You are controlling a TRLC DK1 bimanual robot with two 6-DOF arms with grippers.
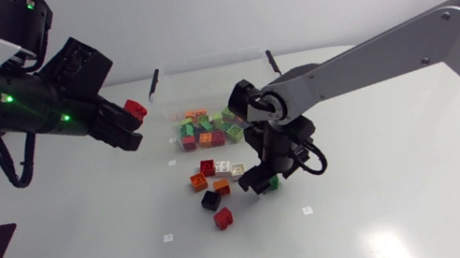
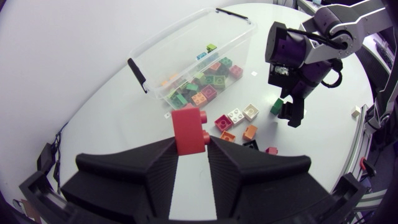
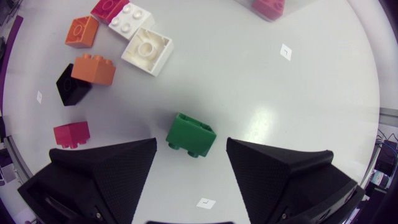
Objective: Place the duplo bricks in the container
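While left gripper [image 2: 193,144] clamps red brick [image 2: 188,127] | right gripper [image 3: 191,150] apart; green brick [image 3: 191,133] between, untouched

container [image 2: 186,50]: clear, part-filled | red brick [image 2: 188,130]: in left claw [image 2: 193,152] | loose bricks [image 3: 147,51]: beside container

You will find no text, number or brand that can be read in any view. The only markings are on small white stickers on the table [image 1: 397,213]: one near left of the middle [image 1: 168,238], one near right of it [image 1: 307,210]. In the right wrist view, one sticker [image 3: 286,51] and another [image 3: 205,202] each carry a faint dark angled mark, too small to tell whether it is a letter or a sign
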